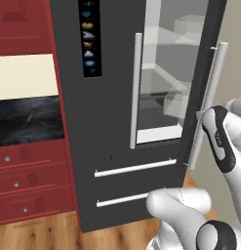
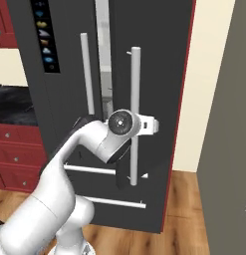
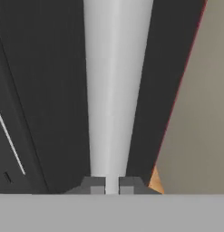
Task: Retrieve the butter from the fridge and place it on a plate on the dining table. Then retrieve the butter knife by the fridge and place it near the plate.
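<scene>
Left base view: standing close to the fridge point(image 1: 117, 127), filling centre frame; right door swung open a little, pale shelves showing through the gap at upper right. Reaching to the white bar handle point(image 1: 210, 102) at right edge, wrist wrapped near it. Possibly a thin grey knife point(image 1: 29, 118) lying on the dark counter point(image 1: 24, 122) at left, too faint to confirm.

Right base view: gripper point(image 2: 137, 127) pressing against the same handle mid-frame, arm rising from lower left.

Hand view: fingertips point(image 3: 94, 183) at bottom centre pinched tight around the handle running up the middle.

Butter hiding somewhere inside, unseen. Risking a slip off the smooth round bar if pulling at an angle, or door swinging into the arm's own elbow.
</scene>
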Available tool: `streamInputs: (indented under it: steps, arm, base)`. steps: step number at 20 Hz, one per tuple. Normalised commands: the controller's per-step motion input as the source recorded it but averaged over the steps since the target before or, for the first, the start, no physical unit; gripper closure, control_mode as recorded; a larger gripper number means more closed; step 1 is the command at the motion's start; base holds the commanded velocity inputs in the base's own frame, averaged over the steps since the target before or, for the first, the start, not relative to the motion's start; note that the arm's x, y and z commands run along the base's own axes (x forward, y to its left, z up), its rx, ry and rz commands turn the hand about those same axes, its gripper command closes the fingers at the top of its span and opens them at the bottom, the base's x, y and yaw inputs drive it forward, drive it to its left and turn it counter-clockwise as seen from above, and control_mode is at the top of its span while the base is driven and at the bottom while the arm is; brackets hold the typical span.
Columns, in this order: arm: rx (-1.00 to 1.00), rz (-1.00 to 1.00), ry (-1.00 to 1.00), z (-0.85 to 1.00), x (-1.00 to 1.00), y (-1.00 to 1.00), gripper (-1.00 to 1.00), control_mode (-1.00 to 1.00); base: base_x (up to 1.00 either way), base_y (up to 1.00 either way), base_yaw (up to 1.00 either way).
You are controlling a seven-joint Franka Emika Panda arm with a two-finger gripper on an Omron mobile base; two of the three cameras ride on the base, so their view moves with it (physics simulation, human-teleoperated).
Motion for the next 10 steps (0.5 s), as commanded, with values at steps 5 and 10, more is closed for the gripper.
streamInputs:
  steps: [5, 10]
  arm:
    - [0.00, 0.00, 0.00, 0.00, -0.63, -0.57, 1.00, -1.00]
    - [0.00, 0.00, 0.00, 0.00, 0.00, 0.00, 1.00, -1.00]
  base:
    - [0.00, 0.00, 0.00]
    - [0.00, 0.00, 0.00]
